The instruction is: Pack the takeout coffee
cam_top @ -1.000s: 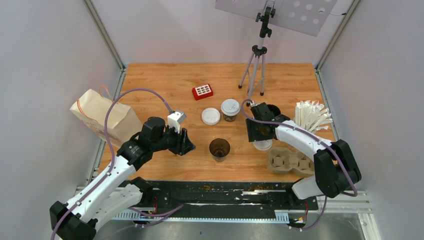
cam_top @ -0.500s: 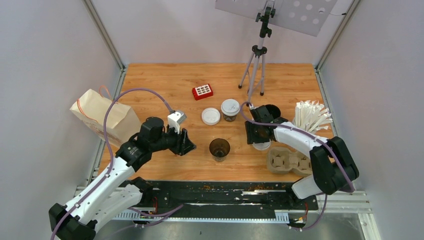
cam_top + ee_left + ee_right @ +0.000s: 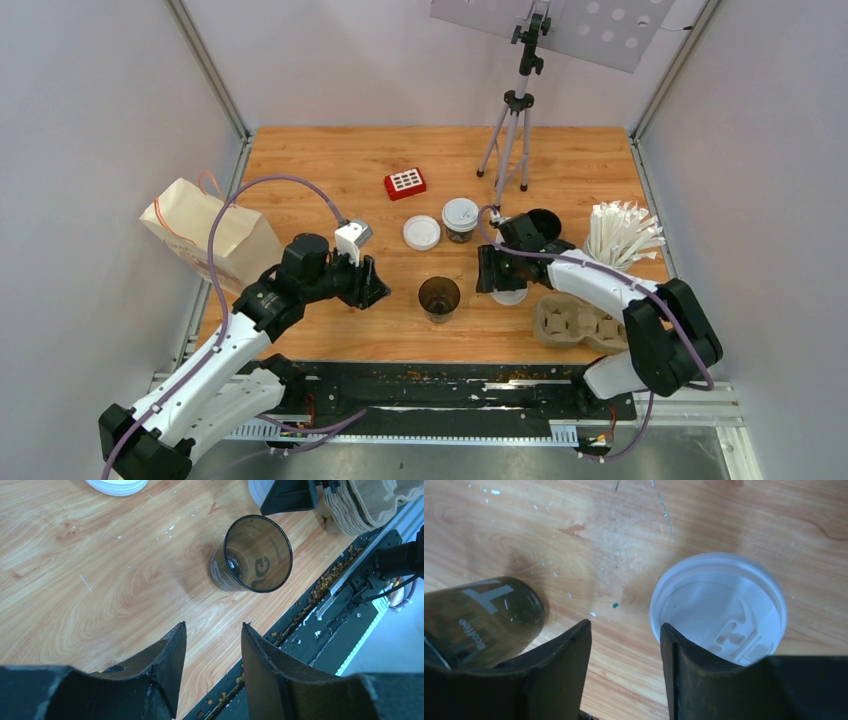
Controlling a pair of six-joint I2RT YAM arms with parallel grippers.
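At the near edge, a black rail (image 3: pixel 440 385) strewn with brown crumbs runs along the tabletop (image 3: pixel 330 170). Just past it on the right sits the moulded cup tray (image 3: pixel 580 322). The lidless cup (image 3: pixel 252 555) stands upright near the front middle, between the two hands. The left hand (image 3: pixel 213 627) hangs high to the cup's left, its jaws parted over bare wood and apart from the cup. The right hand (image 3: pixel 624 625) hovers close on the cup's other side, also open and gripping nothing. A white lid (image 3: pixel 719 605) lies flat just outside one of its fingers, between cup and tray, and the dark cup shows outside the other finger.

Farther back, a second lid (image 3: pixel 421 232) lies just beside the lidded cup (image 3: pixel 461 218), which stands upright. Paper-wrapped straws (image 3: pixel 622 232) fan out at the right edge, and a paper bag (image 3: pixel 210 235) sits at the left edge. Behind them are a small red block (image 3: pixel 405 183) and a tripod (image 3: pixel 515 120).
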